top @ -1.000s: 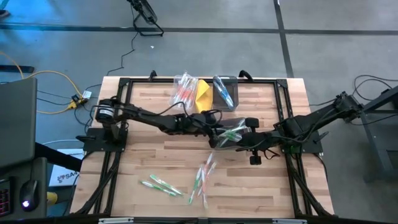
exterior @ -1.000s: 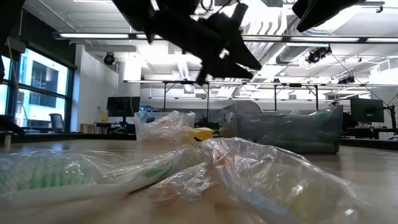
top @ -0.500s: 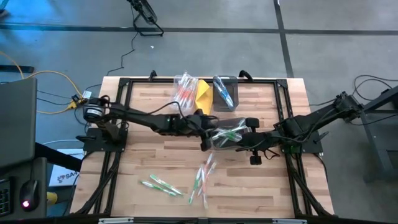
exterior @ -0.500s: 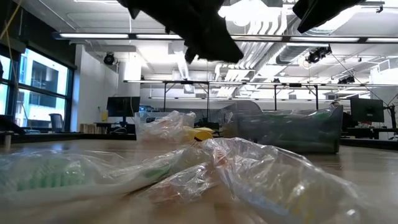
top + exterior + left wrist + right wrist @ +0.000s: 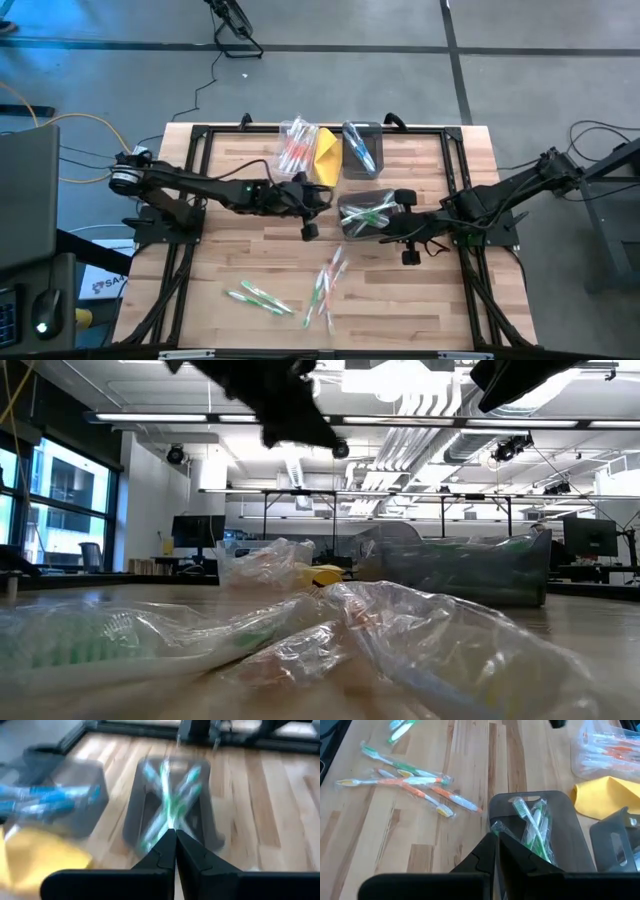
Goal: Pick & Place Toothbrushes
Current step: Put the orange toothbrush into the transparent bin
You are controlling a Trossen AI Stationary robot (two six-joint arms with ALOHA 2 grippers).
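Observation:
A grey bin [image 5: 366,214] with green toothbrushes [image 5: 532,827] in it stands at mid table. My right gripper [image 5: 495,837] is shut above the bin's right end. My left gripper [image 5: 175,836] is shut and empty, hanging above the table a short way left of the bin [image 5: 170,802]. Loose wrapped toothbrushes [image 5: 325,285] lie flat on the wood toward the near edge, with others [image 5: 258,297] left of them. In the right wrist view the loose toothbrushes [image 5: 410,777] lie left of the bin. My right gripper hangs well above the end of the bin nearest it, with both fingers closed together there. They come from the table's right, slanting down.
At the far edge are a clear bag of red and orange toothbrushes [image 5: 295,143], a yellow folded cloth [image 5: 328,150] and a second grey bin with blue toothbrushes [image 5: 360,148]. Black frame rails [image 5: 200,135] run along the table's sides. Wrapped toothbrushes [image 5: 100,640] crowd the low view's foreground.
My left gripper has drawn back from over the bin toward the table's left edge, rising and rolling a little, and has shut with nothing in it. The bin and its green toothbrushes now show uncovered. My right gripper has kept still.

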